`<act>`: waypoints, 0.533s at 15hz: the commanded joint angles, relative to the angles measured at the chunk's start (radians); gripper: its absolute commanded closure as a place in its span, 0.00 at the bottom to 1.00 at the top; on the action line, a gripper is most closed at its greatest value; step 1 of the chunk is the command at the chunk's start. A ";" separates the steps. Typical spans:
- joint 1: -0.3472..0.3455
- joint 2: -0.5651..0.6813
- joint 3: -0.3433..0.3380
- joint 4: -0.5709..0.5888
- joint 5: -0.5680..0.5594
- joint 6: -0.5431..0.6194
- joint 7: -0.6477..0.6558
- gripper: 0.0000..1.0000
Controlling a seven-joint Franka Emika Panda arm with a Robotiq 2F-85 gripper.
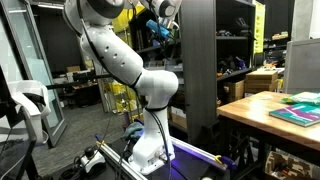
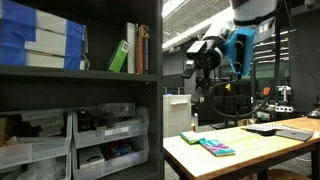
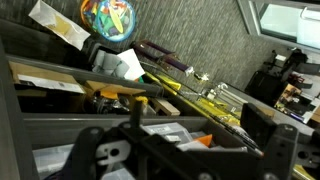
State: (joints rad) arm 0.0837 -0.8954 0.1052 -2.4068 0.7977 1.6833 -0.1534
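Note:
My gripper (image 1: 162, 27) is held high beside a tall dark shelf unit (image 1: 198, 70); it also shows in an exterior view (image 2: 203, 57), just off the shelf's edge. In the wrist view the gripper (image 3: 195, 140) looks open and empty, its dark fingers framing the shelf. It faces an open tub of small multicoloured items on the floor, and shelf boards holding a white paper-like item (image 3: 122, 66), yellow and dark flat items (image 3: 190, 88) and an orange piece (image 3: 203, 141) among papers. It touches none of them.
The shelf holds upright books (image 2: 132, 50), blue-and-white boxes (image 2: 40, 40) and clear drawer bins (image 2: 100, 135). A wooden table (image 2: 250, 150) carries a teal book (image 2: 217, 147); it also shows in an exterior view (image 1: 262, 112). Chairs and lab clutter stand behind.

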 commanded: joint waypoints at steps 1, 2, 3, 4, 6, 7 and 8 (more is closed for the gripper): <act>0.020 0.013 0.049 -0.012 0.082 0.139 -0.030 0.00; 0.027 0.023 0.064 -0.009 0.102 0.180 -0.038 0.00; 0.034 0.039 0.080 0.001 0.116 0.214 -0.040 0.00; 0.041 0.054 0.096 0.013 0.132 0.254 -0.042 0.00; 0.058 0.078 0.114 0.041 0.149 0.313 -0.043 0.00; 0.065 0.085 0.123 0.052 0.162 0.354 -0.047 0.00; 0.072 0.097 0.129 0.070 0.161 0.382 -0.048 0.00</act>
State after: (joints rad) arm 0.1313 -0.8403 0.2209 -2.3917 0.9335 1.9901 -0.1836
